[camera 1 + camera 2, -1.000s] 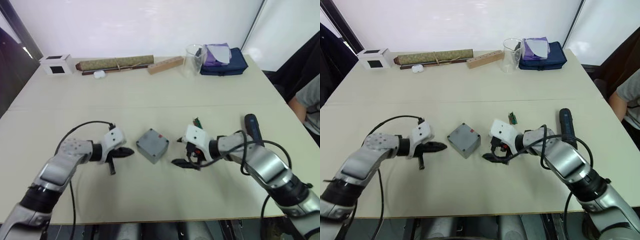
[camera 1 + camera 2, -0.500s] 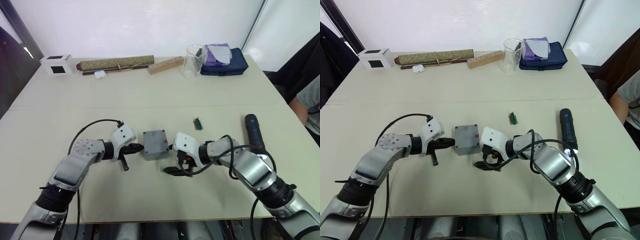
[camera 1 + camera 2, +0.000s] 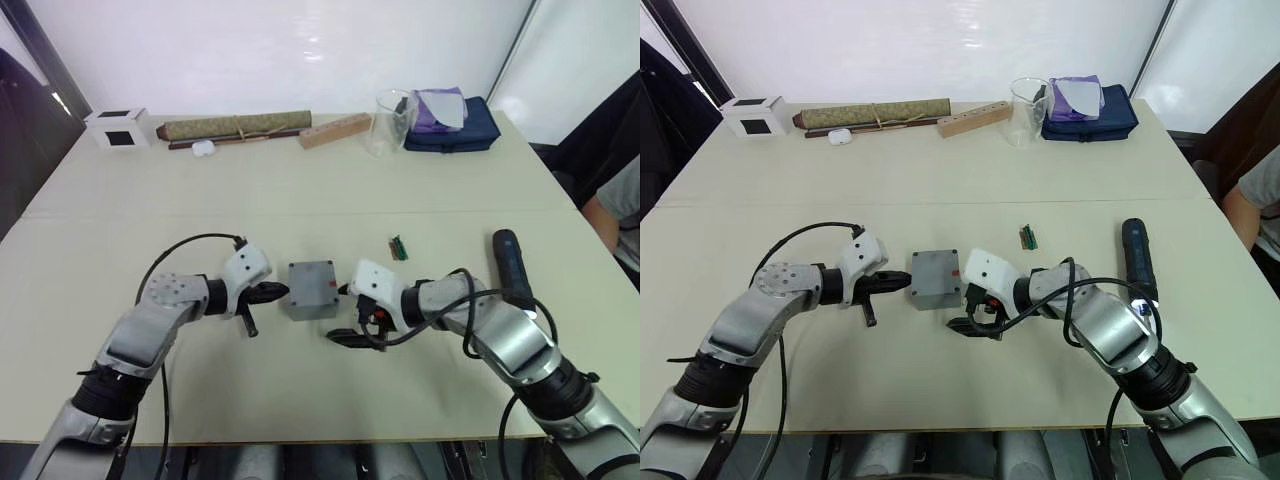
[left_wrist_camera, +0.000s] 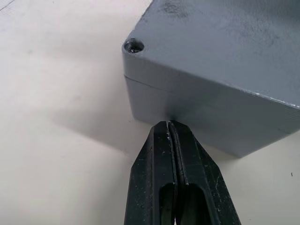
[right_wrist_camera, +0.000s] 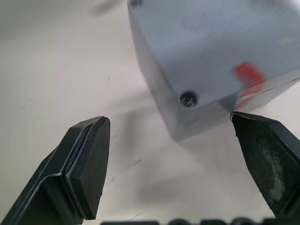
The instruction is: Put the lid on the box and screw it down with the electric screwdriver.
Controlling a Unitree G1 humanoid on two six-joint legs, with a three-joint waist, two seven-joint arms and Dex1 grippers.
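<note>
The grey box (image 3: 310,303) sits mid-table with the lid (image 3: 312,281) on top of it; a seam divides lid (image 4: 225,42) from box (image 4: 211,122), and a screw sits in a corner hole. My left gripper (image 3: 280,292) is shut, its tips touching the box's left side (image 4: 168,124). My right gripper (image 3: 342,313) stands open at the box's right side, one finger (image 5: 79,173) in front of the near right corner, the other (image 5: 272,159) beside the right wall. The black electric screwdriver (image 3: 508,262) lies on the table, right of my right arm.
A small green part (image 3: 398,246) lies behind my right gripper. Along the far edge stand a white cube (image 3: 118,127), a rolled mat (image 3: 235,127), a wooden block (image 3: 335,129), a glass beaker (image 3: 390,120) and a blue pouch (image 3: 450,125). A person (image 3: 615,210) sits at the right edge.
Both grippers closed in on the box from either side, and the box turned from corner-on to square-on. In the last half second little has moved.
</note>
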